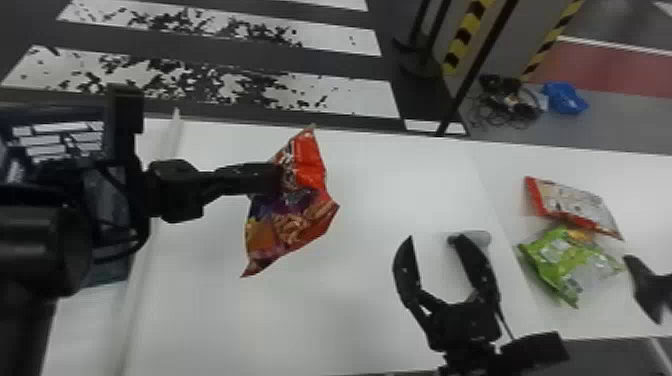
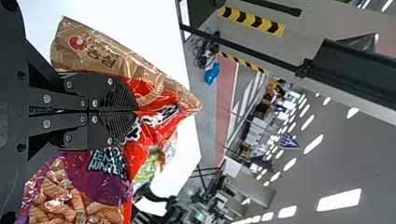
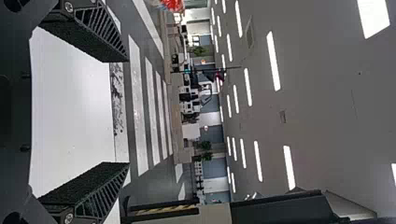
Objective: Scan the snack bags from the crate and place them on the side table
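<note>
Over the white table's left part, my left gripper (image 1: 272, 179) is shut on a red and purple snack bag (image 1: 295, 215), which hangs free of the table. The left wrist view has the fingers of the left gripper (image 2: 119, 111) pinching the red part of that bag (image 2: 149, 126). My right gripper (image 1: 437, 255) stands open with nothing between its fingers, right of the bag; the right wrist view shows the right gripper (image 3: 116, 112) spread wide. At the right lie a red-edged white bag (image 1: 575, 205) and a green bag (image 1: 570, 260), touching or overlapping.
The white table (image 1: 370, 300) spans the front. A dark crate (image 1: 107, 210) is at the left, partly behind the left arm. A grey rounded object (image 1: 477, 238) lies behind the right gripper's finger. A dark object (image 1: 650, 290) stands at the right edge, beside the green bag.
</note>
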